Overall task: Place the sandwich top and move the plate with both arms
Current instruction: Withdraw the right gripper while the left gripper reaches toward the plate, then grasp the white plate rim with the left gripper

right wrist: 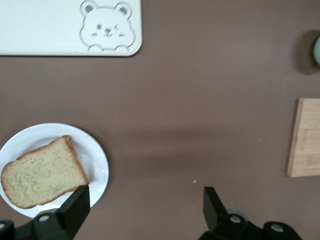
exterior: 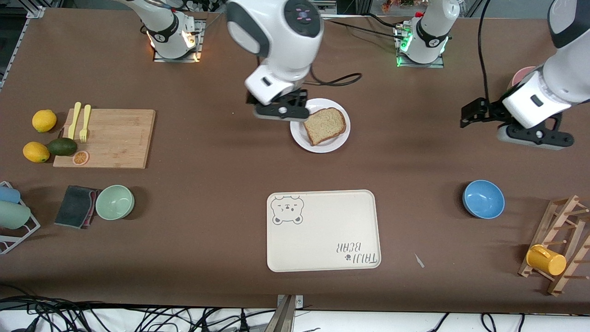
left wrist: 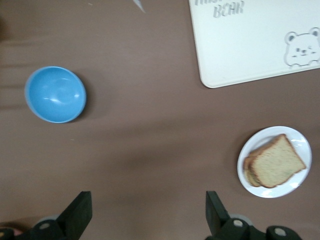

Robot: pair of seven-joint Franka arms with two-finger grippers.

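Observation:
The sandwich top (exterior: 325,125), a light-brown bread slice, lies on another slice on the round white plate (exterior: 339,140) in the middle of the table. My right gripper (exterior: 282,112) is open and empty, just over the plate's edge toward the right arm's end. In the right wrist view (right wrist: 144,202) one fingertip (right wrist: 77,202) overlaps the plate (right wrist: 95,160) beside the bread (right wrist: 42,172). My left gripper (exterior: 534,136) is open and empty over bare table near the left arm's end. The left wrist view (left wrist: 147,202) shows the stacked bread (left wrist: 277,162) on the plate (left wrist: 300,140) well off.
A cream bear tray (exterior: 322,230) lies nearer the camera than the plate. A blue bowl (exterior: 483,199) and a wooden rack with a yellow mug (exterior: 546,259) stand toward the left arm's end. A cutting board (exterior: 110,136), a green bowl (exterior: 115,202) and fruit stand toward the right arm's end.

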